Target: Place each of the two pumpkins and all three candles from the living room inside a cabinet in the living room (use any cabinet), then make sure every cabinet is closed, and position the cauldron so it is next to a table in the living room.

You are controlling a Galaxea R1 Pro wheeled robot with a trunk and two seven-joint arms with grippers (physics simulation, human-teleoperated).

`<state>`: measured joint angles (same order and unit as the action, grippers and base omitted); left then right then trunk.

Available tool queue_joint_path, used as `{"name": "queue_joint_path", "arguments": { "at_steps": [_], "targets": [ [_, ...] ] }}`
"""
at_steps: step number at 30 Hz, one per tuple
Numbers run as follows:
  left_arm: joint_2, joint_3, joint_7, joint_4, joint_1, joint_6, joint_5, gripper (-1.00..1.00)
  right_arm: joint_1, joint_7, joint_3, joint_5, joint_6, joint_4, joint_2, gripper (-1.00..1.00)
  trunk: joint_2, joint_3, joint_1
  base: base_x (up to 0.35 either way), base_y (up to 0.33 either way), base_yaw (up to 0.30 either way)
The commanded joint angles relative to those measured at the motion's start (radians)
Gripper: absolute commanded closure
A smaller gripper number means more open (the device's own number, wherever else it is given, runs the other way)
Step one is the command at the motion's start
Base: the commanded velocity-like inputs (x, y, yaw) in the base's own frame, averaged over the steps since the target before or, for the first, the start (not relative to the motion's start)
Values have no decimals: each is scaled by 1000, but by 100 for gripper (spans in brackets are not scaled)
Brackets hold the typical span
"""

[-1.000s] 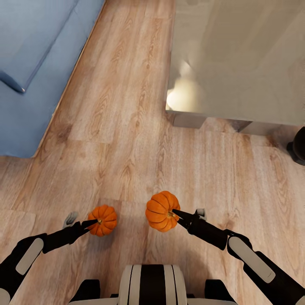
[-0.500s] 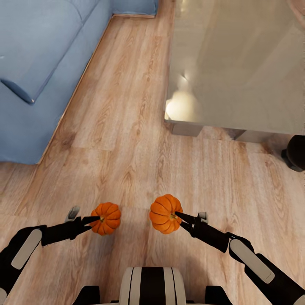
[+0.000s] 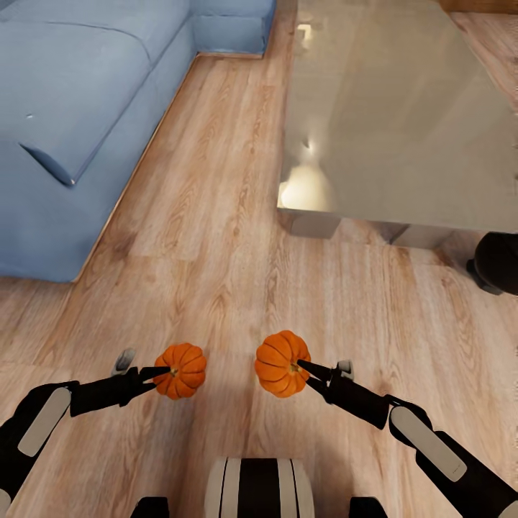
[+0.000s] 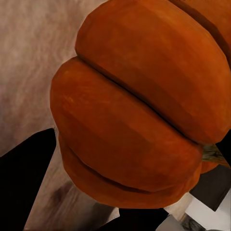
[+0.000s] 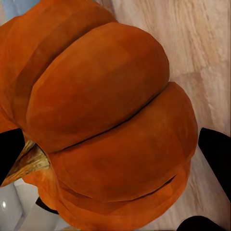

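Head view, robot in transit over the wooden floor (image 3: 216, 237). The left gripper (image 3: 164, 372) is closed on the stem end of one pumpkin (image 3: 181, 370); the right gripper (image 3: 302, 367) is closed on the stem end of the other pumpkin (image 3: 281, 363). Both pumpkins hang clear of the floor, apart from each other, in front of the robot's trunk. A blue sofa (image 3: 79, 115) lies to the left, a glossy low table (image 3: 403, 122) ahead and to the right, and a dark rounded object (image 3: 498, 262), probably the cauldron, sits at the table's near right corner. No cabinet is in sight. Judged step: carrying both pumpkins to a cabinet. To do it well, keep both grips firm, hold the arms steady while driving, and steer along the gap between sofa and table without brushing either.
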<state>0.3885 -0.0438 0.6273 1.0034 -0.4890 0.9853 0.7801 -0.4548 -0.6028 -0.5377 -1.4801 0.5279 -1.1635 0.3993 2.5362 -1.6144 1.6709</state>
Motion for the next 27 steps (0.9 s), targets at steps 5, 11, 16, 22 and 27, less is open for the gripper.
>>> {"name": "queue_joint_path", "arguments": {
  "at_steps": [5, 11, 16, 22, 27],
  "targets": [
    [0, -1, 3, 2, 0, 5, -4, 100, -1, 0, -3, -10, 4, 2, 0, 100, -1, 19, -3, -309, 0, -27],
    [0, -1, 3, 3, 0, 7, -4, 100, -1, 0, -3, -10, 4, 1, 0, 100, -2, 42, -6, -246, 0, -231],
    [0, -1, 3, 3, 0, 7, -4, 100, -1, -4, -2, -9, 4, 2, 1, 100, -4, 62, -8, -41, 0, -275],
    [0, -1, 3, 3, 0, 7, -4, 100, -1, -7, -3, -9, 4, 2, 1, 100, -5, 85, -11, -4, 0, -279],
    [0, -1, 3, 3, 0, 7, -4, 100, -1, -9, -2, -10, 4, 3, 1, 100, -6, 104, -13, -2, 0, -279]
  ]
}}
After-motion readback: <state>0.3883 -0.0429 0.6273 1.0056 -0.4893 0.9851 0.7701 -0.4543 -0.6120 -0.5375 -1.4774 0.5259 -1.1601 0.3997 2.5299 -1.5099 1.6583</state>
